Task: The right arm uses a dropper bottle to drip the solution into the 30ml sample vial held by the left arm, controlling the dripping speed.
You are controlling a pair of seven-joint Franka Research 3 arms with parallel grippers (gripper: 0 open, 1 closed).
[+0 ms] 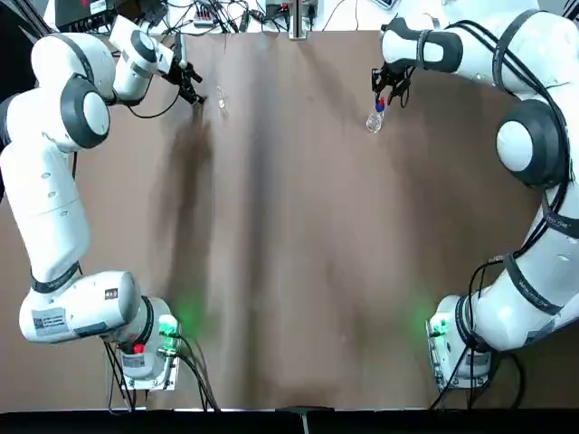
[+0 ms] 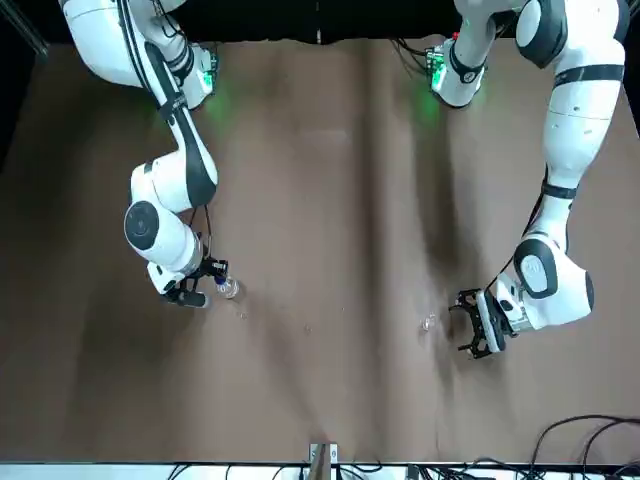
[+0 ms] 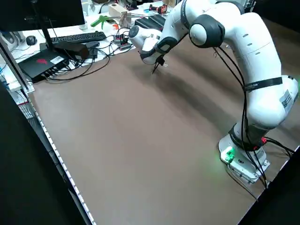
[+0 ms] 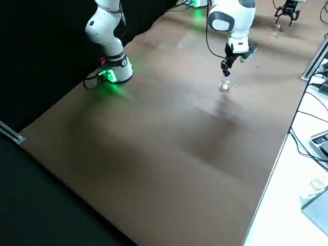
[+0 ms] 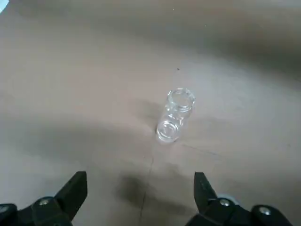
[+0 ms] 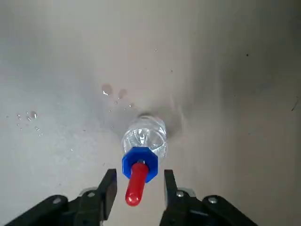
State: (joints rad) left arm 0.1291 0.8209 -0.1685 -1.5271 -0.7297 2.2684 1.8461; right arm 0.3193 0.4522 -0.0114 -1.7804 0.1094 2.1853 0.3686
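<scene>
Brown cloth point(image 1: 298, 271) covers the table, with wet drops point(image 6: 107, 89) on it near the dropper bottle point(image 6: 143, 146). Its top is red, its collar blue — it stands between the parted fingers of the right gripper point(image 6: 141, 174). Across the table, the left gripper point(image 5: 141, 176) is open by the sample vial point(image 5: 175, 115) (clear glass, standing up) — holding nothing.

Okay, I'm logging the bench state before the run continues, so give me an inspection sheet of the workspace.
Surface: brown covering, small droplets near the bottle
Job's things: dropper bottle, blue collar, red top; clear empty-looking vial, standing
Clutter: nothing seen among the job's things
Left gripper: open, beside the vial
Right gripper: closing, at the bottle
Cables: black, strapped along the right arm
Surroundings: monitor, keyboard
</scene>
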